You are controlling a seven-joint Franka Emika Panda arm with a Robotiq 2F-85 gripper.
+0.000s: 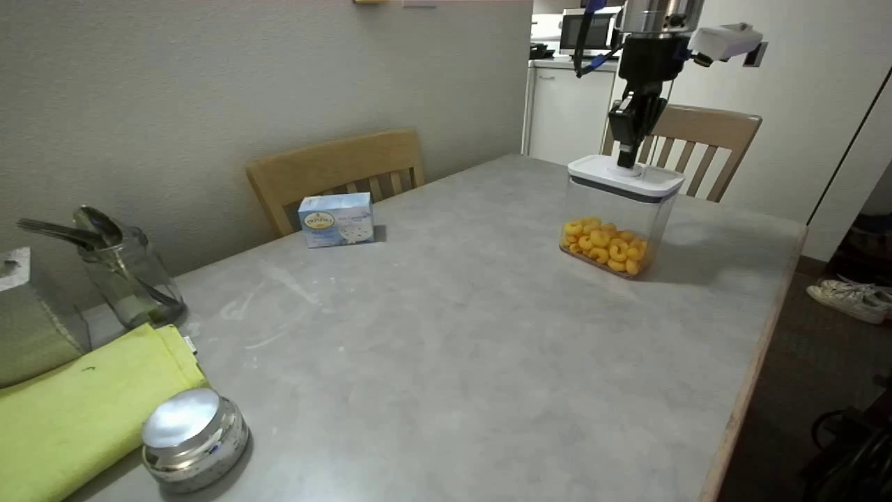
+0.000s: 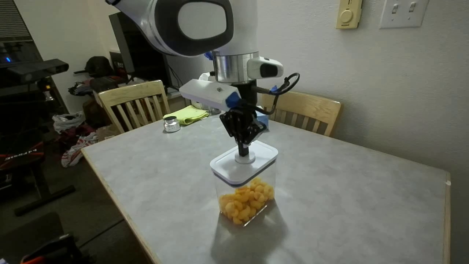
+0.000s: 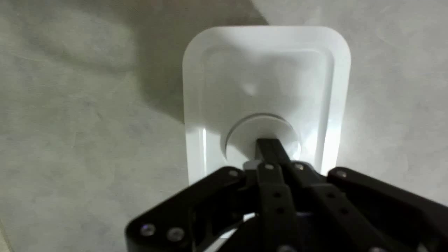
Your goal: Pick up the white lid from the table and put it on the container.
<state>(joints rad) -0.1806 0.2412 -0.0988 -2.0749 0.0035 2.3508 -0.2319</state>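
White lid (image 1: pixel 660 181) sits on container (image 1: pixel 619 216), toward far edge of tabletop (image 1: pixel 432 335) in an exterior view; fingers (image 2: pixel 243 150) pressed tog., tips on lid's round button (image 3: pixel 263 127), prob. to push it in & seal imo.

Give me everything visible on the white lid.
The white lid is a rounded rectangle, smooth and glossy like plastic, with a border framing its top face, a round, raised white button near its middle and a dark band beneath its edge. It sits roughly level on the clear container; whether it is sealed can't be told. The shut gripper points down and appears to touch the button.
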